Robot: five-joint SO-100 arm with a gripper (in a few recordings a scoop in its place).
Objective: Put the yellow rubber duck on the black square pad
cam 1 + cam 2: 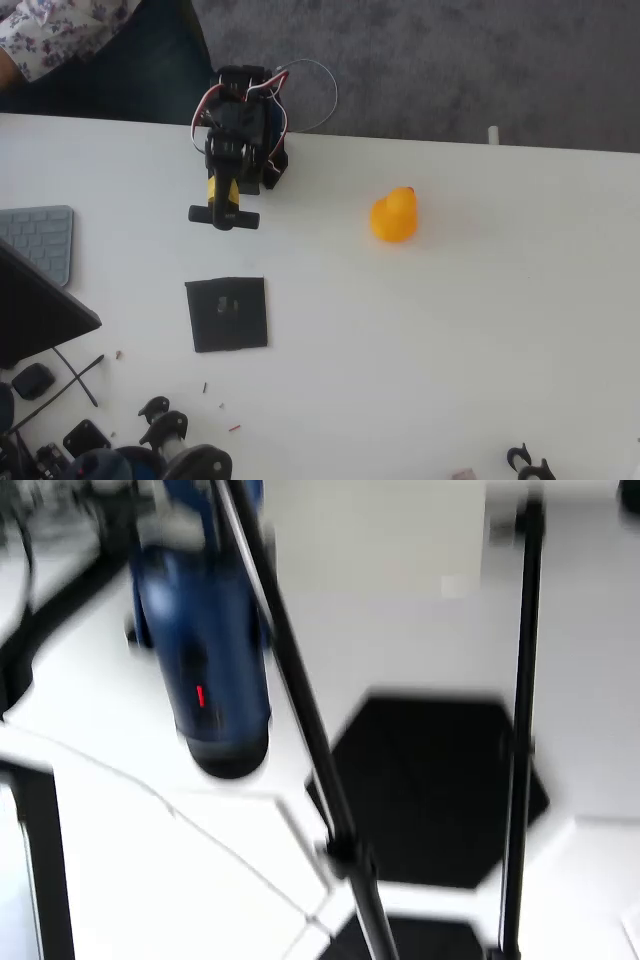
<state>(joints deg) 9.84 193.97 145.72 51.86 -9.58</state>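
Observation:
In the overhead view the yellow rubber duck (394, 215) sits upright on the white table, right of centre, with nothing touching it. The black square pad (227, 313) lies flat left of centre, with faint grey marks in its middle and nothing on it. My black and yellow arm is folded up at the table's far edge. Its gripper (223, 215) points down at the table just behind the pad and well left of the duck. I cannot make out from above how the jaws stand. The wrist view is blurred.
A grey keyboard (40, 238) and a dark slab (35, 310) lie at the left edge. Black parts and cables (150, 440) crowd the front left corner, and black clips (530, 462) sit front right. A person in floral cloth (50, 30) is behind the table. A blue cylinder (205, 650) and black stand legs (520, 730) fill the wrist view.

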